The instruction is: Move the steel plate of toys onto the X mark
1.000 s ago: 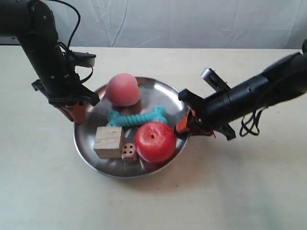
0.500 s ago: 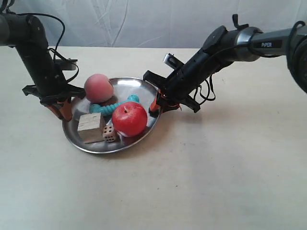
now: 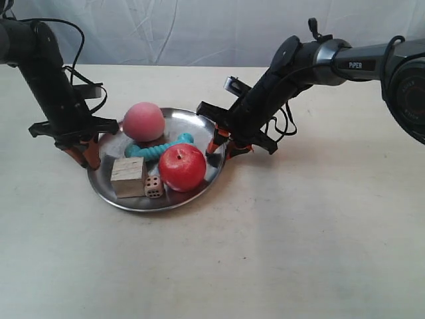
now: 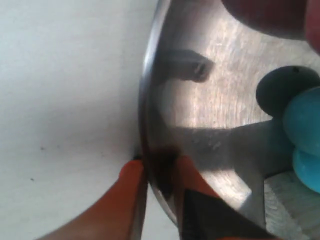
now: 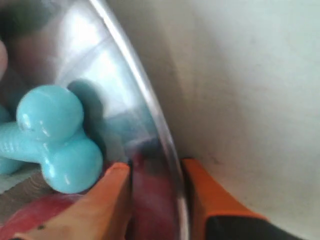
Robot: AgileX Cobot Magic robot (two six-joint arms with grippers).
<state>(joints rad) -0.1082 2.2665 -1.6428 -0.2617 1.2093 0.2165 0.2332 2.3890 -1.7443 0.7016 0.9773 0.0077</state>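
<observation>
Step in hand: setting down. Our left end effector (image 4: 157, 165) and right end effector (image 5: 154, 165) are each opening around the plate (image 3: 182, 123) rim; X unseen

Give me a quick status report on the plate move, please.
Both opening around steel plate rim: left gripper, right gripper. Five toys aboard. X mark not visible; nothing seen in the way.

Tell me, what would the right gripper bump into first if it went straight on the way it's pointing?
The steel plate itself: its rim sits between the fingers of the right gripper and curves across their path. After that, probably the turquoise bone, though depth is hard to judge.
</observation>
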